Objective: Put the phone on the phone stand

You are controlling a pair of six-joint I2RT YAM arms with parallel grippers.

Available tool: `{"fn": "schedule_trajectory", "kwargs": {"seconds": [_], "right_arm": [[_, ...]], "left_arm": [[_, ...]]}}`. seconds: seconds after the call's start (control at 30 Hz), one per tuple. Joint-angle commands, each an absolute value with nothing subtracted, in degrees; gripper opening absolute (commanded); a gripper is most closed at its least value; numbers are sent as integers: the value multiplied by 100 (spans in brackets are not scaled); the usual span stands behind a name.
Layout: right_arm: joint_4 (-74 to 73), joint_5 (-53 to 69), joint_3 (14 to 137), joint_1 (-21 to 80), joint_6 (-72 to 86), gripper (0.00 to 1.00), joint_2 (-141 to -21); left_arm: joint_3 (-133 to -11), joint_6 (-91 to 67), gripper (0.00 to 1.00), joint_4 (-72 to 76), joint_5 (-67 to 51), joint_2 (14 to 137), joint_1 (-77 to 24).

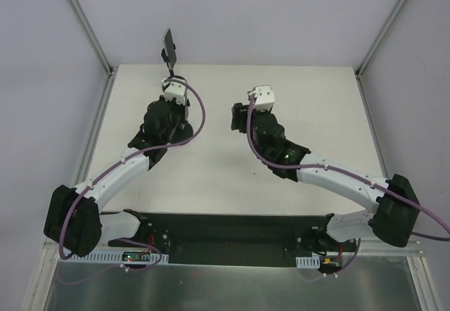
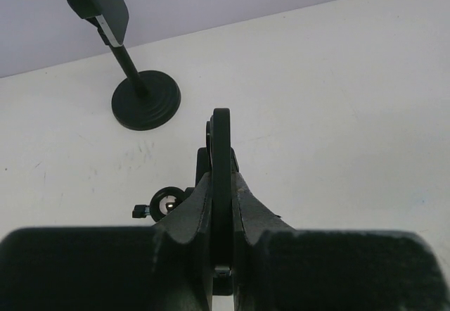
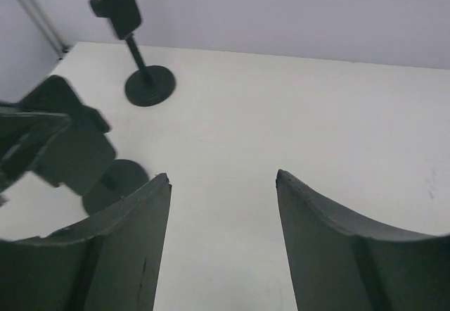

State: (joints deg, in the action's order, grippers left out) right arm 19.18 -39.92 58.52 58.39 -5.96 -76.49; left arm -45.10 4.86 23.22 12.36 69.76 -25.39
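**Inspection: phone seated on stand, left arm still at a nearer stand**

The phone (image 2: 107, 3) sits in the cradle at the top of the phone stand (image 2: 145, 101), tilted, its silver edge showing in the left wrist view. The stand's round black base rests on the white counter (image 2: 337, 114) at the far left, close to the back wall, with a thin pole rising from it to the cradle.

The left end effector (image 2: 221, 124) hangs above the counter just short of the stand's base and does not touch it. Its fingers are closed on a thin dark slab. It points towards the stand.

The right end effector (image 3: 222, 176) is over the middle of the counter, well apart from the stand. Its fingers are spread wide, with bare counter showing between them. In the right wrist view the stand appears in the upper left, and the left arm is a blurred dark shape at the left edge.
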Motion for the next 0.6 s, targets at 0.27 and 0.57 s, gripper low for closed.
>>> {"fn": "schedule_trajectory", "kwargs": {"seconds": [0.27,0.57], "right_arm": [[3015,-1964,5036,4114,-554,66,-7813],[3006,-712,5440,4017,-677,68,-8367]], "left_arm": [[-4439,-930,0,2425,-156,6996,-1416],[-4447,-950,0,2427,-264,7084,-1310]]}}
